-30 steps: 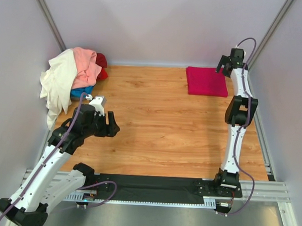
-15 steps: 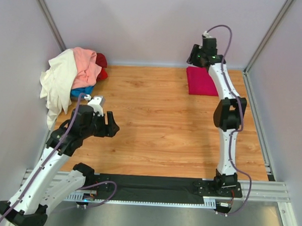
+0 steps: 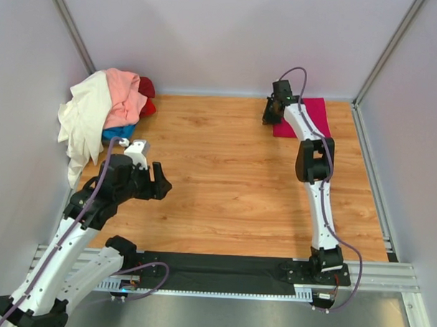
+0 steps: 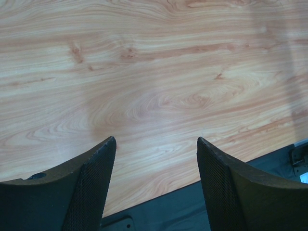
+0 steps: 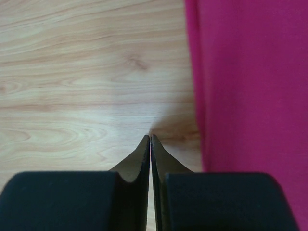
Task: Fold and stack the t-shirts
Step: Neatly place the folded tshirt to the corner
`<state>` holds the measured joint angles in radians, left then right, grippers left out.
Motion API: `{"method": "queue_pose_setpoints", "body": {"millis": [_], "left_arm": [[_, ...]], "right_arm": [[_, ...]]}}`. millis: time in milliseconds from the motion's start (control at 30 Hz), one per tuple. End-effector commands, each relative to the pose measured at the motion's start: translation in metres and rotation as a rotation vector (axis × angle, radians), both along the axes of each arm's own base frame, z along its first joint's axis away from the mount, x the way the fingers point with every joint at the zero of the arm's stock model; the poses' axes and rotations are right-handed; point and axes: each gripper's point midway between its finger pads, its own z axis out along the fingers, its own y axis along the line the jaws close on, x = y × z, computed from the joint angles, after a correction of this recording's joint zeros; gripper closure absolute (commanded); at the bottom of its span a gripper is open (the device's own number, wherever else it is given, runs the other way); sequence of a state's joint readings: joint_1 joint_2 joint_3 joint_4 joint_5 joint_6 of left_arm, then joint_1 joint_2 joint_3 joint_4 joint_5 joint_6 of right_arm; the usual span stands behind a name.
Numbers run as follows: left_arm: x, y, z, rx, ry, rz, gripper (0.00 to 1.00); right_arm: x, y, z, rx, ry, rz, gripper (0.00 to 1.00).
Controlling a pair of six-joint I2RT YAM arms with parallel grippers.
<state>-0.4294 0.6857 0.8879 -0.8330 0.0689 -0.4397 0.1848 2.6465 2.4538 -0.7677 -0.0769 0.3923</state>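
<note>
A folded magenta-pink t-shirt (image 3: 315,115) lies flat at the back right of the table; in the right wrist view its left edge (image 5: 250,86) fills the right side. My right gripper (image 3: 269,116) (image 5: 150,137) hovers just left of that edge, shut with nothing between its fingers. A heap of t-shirts sits in the back left corner: cream-white (image 3: 84,116), salmon pink (image 3: 124,95), red (image 3: 147,89) and a bit of blue (image 3: 113,134). My left gripper (image 3: 160,181) (image 4: 156,140) is open over bare wood at the front left, nothing in it.
Wooden tabletop (image 3: 225,171) is walled by grey panels at the back and both sides. A black strip (image 3: 222,264) and a metal rail run along the near edge; the strip shows at the bottom of the left wrist view (image 4: 183,207).
The right arm swung left from behind the magenta shirt's right side to its left edge, and its gripper closed from wide open to shut. The left arm barely moved.
</note>
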Motion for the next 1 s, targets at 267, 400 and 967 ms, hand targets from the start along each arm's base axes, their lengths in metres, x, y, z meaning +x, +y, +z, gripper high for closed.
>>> {"method": "queue_pose_setpoints", "body": {"millis": [267, 400, 967], "left_arm": [[0.005, 0.000, -0.004, 0.018, 0.007, 0.003, 0.25], [0.007, 0.000, -0.006, 0.022, 0.016, 0.004, 0.25], [0.009, -0.002, -0.010, 0.027, 0.034, 0.001, 0.25]], "right_arm": [[0.004, -0.116, 0.009, -0.100, 0.017, -0.139, 0.99], [0.007, -0.149, 0.011, -0.117, 0.014, -0.168, 0.97], [0.039, -0.154, 0.018, 0.013, -0.104, -0.157, 0.89]]}}
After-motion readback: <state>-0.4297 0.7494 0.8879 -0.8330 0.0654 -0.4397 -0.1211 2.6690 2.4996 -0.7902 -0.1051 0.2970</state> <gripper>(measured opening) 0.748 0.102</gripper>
